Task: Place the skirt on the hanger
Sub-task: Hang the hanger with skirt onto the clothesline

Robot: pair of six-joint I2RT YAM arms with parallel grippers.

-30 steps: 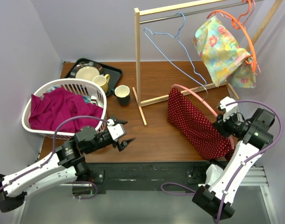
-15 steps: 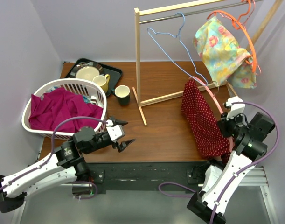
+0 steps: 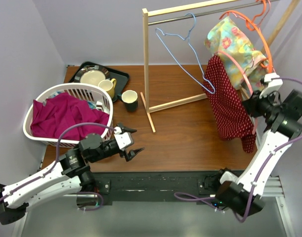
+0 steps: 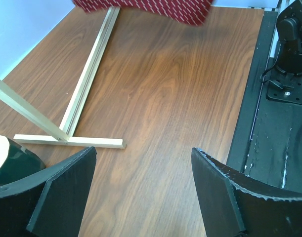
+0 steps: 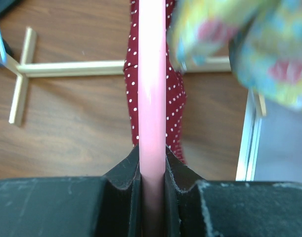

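The right gripper [image 5: 152, 163] is clamping the pink hanger [image 5: 151, 74] — skirt [image 3: 230, 106] draped over it — beside the rack [image 3: 146, 59], seemingly for hanging; the left gripper [image 3: 135, 140] is hovering before the rack, jaws apart.

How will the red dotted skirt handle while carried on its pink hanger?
Probably floppy: the red dotted skirt hangs in loose folds from the pink hanger. Likely light, so it may swing against the floral garment. The right gripper clamps only the hanger, so cloth might slide.

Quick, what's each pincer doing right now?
Left pincer: open, holding nothing.
Right pincer: closed on the pink hanger with the red skirt draped on it.
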